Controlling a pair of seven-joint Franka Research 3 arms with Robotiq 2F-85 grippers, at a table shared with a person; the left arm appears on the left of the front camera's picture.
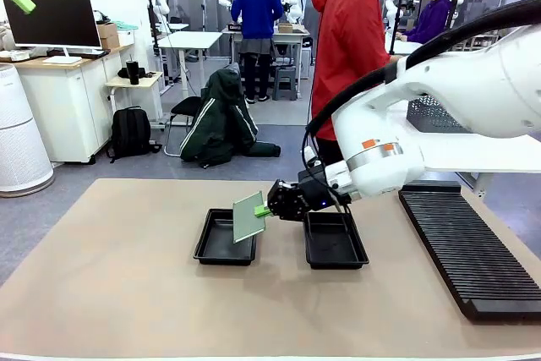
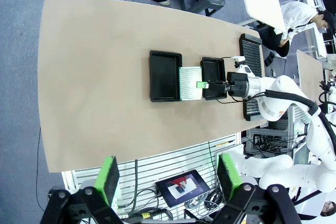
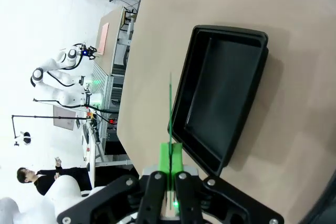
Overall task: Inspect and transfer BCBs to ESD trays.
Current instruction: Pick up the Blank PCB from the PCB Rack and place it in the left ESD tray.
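Jaws of R gripper (image 1: 265, 210): closed on the BCB (image 1: 249, 216), pads pinching the board's right edge. R wrist view shows the board edge-on between the pads. Jaws of L gripper (image 2: 169, 174): wide apart, nothing between them. Unit hangs high above the table (image 1: 110, 293), well apart from the work.

BCB pos.: tilted, lifted off the table, over the right rim of the L tray (image 1: 218, 247), between that tray and the R tray (image 1: 334, 247). No contact w/ the tray floor as far as seen. Trays sit side by side approx. mid-table, nearer the far edge than the near edge.

Status: both tray floors read bare black, so no transfer looks complete. 1 board in hand. Est. current step: inspect or lower into L tray; cannot tell which.

Remaining: seat this BCB flat in a tray, release, then load the 2nd tray.

Rack (image 1: 469, 251) lies along the table's right edge; slots too fine to tell whether more boards wait there. Person (image 1: 347, 40) stands at the far edge.
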